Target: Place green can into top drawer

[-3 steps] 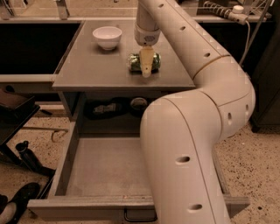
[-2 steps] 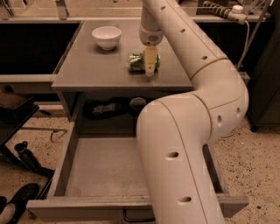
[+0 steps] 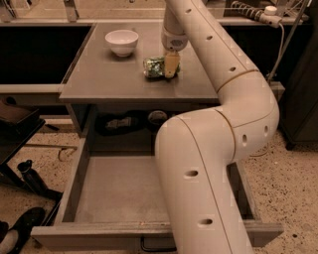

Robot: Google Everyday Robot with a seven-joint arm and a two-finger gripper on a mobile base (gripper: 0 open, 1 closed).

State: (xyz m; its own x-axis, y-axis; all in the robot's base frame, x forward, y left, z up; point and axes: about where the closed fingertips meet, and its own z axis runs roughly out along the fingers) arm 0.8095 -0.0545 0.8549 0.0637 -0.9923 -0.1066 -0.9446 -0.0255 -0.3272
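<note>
The green can [image 3: 154, 67] lies on its side on the grey cabinet top [image 3: 99, 74], right of centre. My gripper [image 3: 170, 68] comes down from above and has its fingers on either side of the can near its right end, touching it or nearly so. The top drawer [image 3: 119, 191] is pulled out wide below, with a bare grey floor and a small dark handle [image 3: 156, 245] on its front. My arm [image 3: 208, 163] crosses over the drawer's right half and hides that side.
A white bowl [image 3: 121, 41] stands at the back left of the cabinet top. A dark recess [image 3: 124, 121] with clutter lies under the top, behind the drawer. Dark shoes [image 3: 20, 233] and a black stand [image 3: 15, 124] are on the floor at left. A power strip [image 3: 253, 12] lies at the back right.
My gripper has shifted a little to the right over the cabinet top. The can is still between the fingers, which are now nearer its right end.
</note>
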